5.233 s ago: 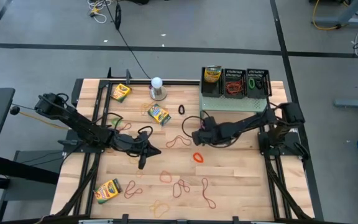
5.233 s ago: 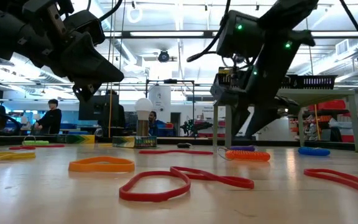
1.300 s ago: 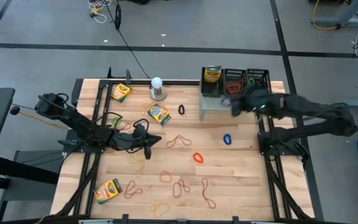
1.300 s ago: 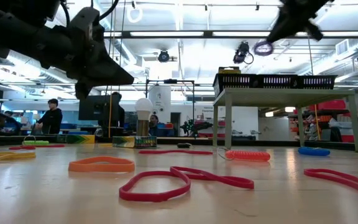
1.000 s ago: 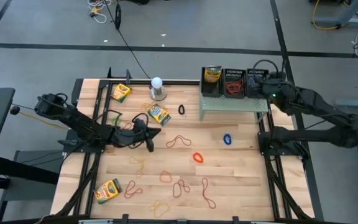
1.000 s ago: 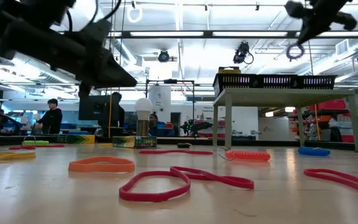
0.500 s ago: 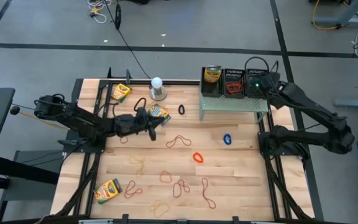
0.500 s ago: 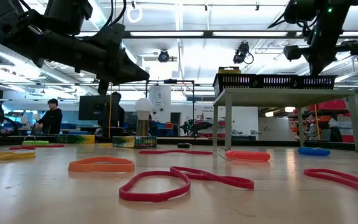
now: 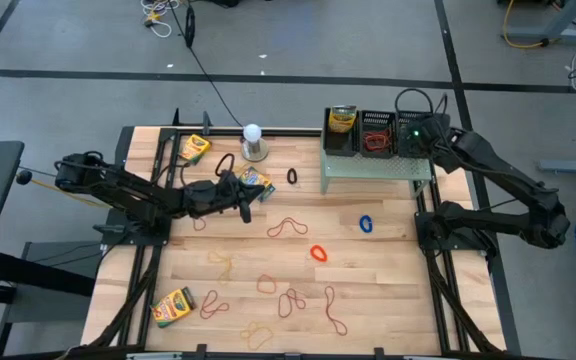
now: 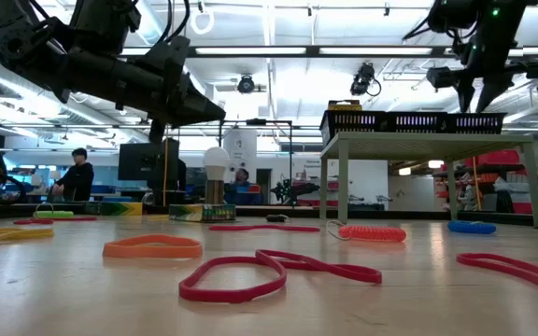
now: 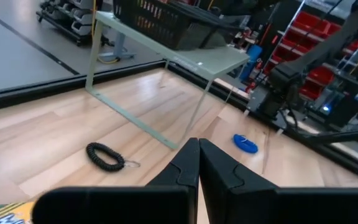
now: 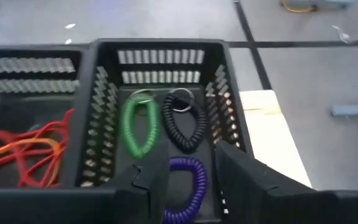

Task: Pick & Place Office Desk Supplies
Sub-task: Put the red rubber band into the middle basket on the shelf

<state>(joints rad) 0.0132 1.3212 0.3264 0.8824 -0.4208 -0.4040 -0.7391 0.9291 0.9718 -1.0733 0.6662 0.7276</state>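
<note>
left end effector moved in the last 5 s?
Yes. In the high view the left end effector has gone from mid-table toward the far edge, now beside the crayon box near the white ball.

Black mesh basket (image 12: 166, 93): green coil (image 12: 138, 127), black coil (image 12: 184, 127), purple coil (image 12: 188, 186). Neighbouring basket: red and orange bands (image 12: 23, 155). Pale green riser (image 9: 373, 167). Blue coil (image 9: 366, 224) on light wood table (image 9: 388, 290).
</note>
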